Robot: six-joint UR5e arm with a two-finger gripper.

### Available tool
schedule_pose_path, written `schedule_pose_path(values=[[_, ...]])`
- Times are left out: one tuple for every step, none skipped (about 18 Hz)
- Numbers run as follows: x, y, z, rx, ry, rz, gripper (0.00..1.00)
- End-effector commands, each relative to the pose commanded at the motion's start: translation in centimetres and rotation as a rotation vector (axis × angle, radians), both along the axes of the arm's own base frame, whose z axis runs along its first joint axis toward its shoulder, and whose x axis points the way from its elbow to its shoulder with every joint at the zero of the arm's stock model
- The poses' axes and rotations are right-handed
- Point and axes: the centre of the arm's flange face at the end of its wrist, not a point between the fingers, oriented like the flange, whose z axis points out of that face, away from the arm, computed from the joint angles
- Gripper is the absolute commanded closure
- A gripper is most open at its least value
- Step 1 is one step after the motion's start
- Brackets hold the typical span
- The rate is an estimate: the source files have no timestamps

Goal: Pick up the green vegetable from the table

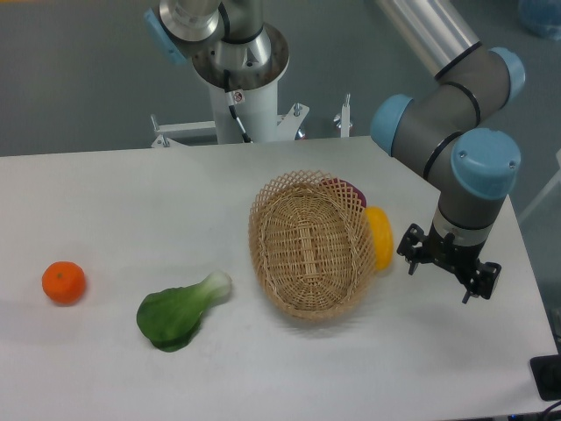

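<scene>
Bok choy (181,312) lies flat on the white table (131,202), far to the left of the gripper (449,267), with an orange (64,282) farther left still. Between them sits an upright wicker basket (308,246), a yellow oblong item (380,237) just beside the gripper, whose finger spread I can't make out.

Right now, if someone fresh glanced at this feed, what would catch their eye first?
Probably the wicker basket, standing upright near the table's middle, with a yellow item and something dark red tucked behind its far rim. Next, the bright orange at the left edge and the green vegetable lying flat between orange and basket. The gripper hangs at the right, beyond the basket and far from the vegetable.
</scene>
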Motion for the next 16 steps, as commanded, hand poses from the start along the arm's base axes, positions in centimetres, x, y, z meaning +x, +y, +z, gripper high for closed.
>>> schedule_pose_path(values=[[0.1,0.1,0.0,0.000,0.000,-0.001,0.00],[0.1,0.1,-0.1,-0.001,-0.001,-0.002,0.00],[0.1,0.1,-0.1,-0.001,-0.003,-0.002,0.00],[0.1,0.1,-0.1,-0.001,-0.001,-0.002,0.00],[0.1,0.1,-0.1,0.000,0.000,-0.002,0.00],[0.1,0.1,-0.1,-0.001,-0.001,-0.002,0.00],[0.2,0.1,-0.1,-0.001,0.002,-0.003,0.00],[0.2,0.1,0.0,0.000,0.003,-0.003,0.00],[0.2,0.2,-0.1,0.001,0.003,-0.005,0.00],[0.2,0.2,-0.1,0.003,0.000,-0.004,0.00],[0.2,0.0,-0.1,0.005,0.001,-0.002,0.00],[0.3,-0.1,-0.3,0.004,-0.004,0.001,0.00],[0.4,0.1,-0.3,0.004,0.001,-0.004,0.00],[0.4,0.0,-0.2,0.002,0.006,-0.003,0.00],[0.5,0.1,-0.1,0.004,0.006,0.000,0.00],[1.3,0.6,-0.2,0.000,0.001,-0.009,0.00]])
